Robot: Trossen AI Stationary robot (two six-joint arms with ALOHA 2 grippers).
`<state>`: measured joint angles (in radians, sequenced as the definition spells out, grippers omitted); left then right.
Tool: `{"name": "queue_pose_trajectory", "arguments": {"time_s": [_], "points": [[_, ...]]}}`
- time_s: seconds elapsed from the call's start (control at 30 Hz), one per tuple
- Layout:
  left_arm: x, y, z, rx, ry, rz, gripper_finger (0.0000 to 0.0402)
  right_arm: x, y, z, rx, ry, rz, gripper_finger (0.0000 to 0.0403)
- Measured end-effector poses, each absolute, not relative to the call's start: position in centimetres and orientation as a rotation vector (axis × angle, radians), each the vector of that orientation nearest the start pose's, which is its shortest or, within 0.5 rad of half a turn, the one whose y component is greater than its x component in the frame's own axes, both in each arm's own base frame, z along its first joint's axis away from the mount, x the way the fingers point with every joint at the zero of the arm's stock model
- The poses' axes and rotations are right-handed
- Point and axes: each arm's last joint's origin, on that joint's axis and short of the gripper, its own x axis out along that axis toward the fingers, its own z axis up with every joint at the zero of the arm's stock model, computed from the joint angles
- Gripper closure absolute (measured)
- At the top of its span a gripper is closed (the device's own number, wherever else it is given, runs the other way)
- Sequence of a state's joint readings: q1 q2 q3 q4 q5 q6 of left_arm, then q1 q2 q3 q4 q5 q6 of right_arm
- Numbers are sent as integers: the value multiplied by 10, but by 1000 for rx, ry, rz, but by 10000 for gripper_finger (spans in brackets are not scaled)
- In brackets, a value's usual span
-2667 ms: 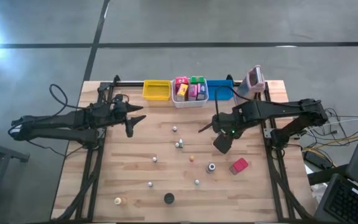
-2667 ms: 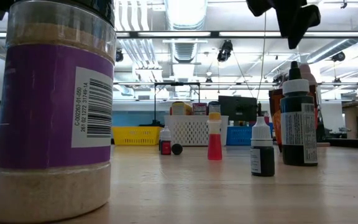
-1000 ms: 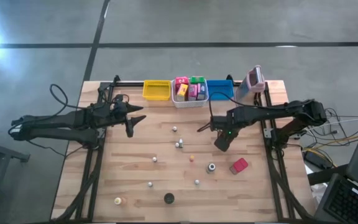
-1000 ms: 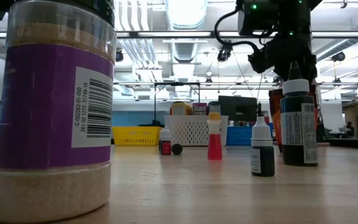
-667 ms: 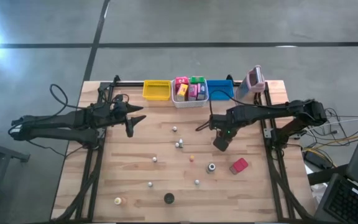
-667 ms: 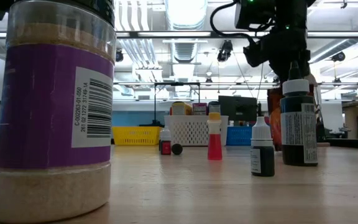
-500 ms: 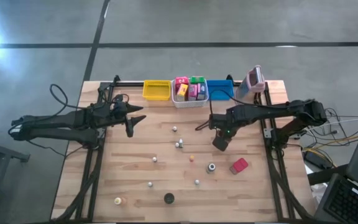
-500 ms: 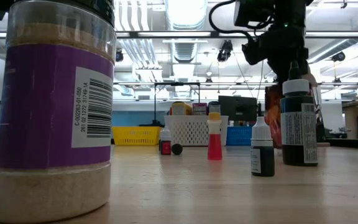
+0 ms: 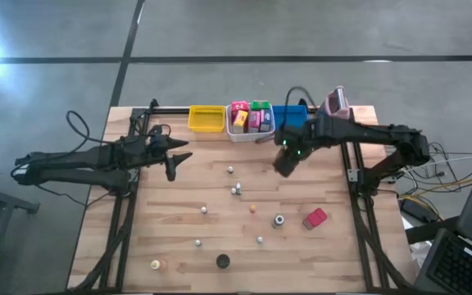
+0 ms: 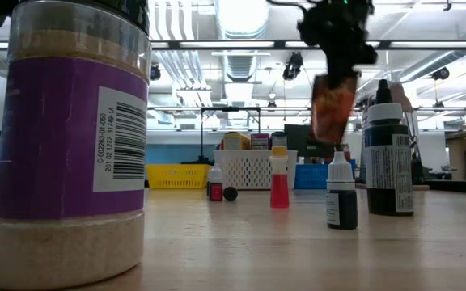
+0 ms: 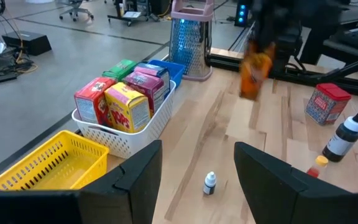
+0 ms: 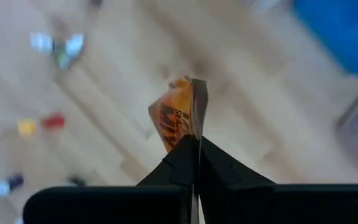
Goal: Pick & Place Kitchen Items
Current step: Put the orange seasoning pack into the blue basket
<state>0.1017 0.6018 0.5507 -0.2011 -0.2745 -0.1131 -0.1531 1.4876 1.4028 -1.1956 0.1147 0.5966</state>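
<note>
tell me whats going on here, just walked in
A two-armed robot is sorting kitchen items on a wooden table. The right hand is shut on an orange packet and holds it in the air near the blue bin at the back edge. The white bin next to it already holds several boxes. The left hand waits open over the table's left side. Small bottles and a red tin lie scattered.

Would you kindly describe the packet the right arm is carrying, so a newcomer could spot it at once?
Start at the row of bins at the table's far edge and find the blue bin. Just in front of it the right gripper hangs above the table, its jaws shut on the orange packet. It is the only item off the table, dangling in the air.
</note>
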Motion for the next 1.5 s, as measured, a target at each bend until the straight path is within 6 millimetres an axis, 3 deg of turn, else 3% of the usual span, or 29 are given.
{"name": "queue_pose_trajectory", "arguments": {"time_s": [0.17,0.27,0.53,0.73,0.93,1.1,1.5], "points": [[141,22,277,-90,222,388,195,269,-74,351,493,1054,-665,395],[141,22,277,-92,221,388,195,266,-98,358,474,1033,-720,395],[141,22,277,-103,221,390,195,265,-171,353,422,1096,-786,395],[141,22,277,-121,219,392,195,269,-217,345,331,1189,-665,395],[141,22,277,-141,220,395,195,256,-256,331,364,1312,-661,395],[141,22,277,-138,220,395,195,249,-275,322,376,1311,-658,395],[141,22,276,-137,224,395,195,253,-285,284,337,1272,-588,395]]}}
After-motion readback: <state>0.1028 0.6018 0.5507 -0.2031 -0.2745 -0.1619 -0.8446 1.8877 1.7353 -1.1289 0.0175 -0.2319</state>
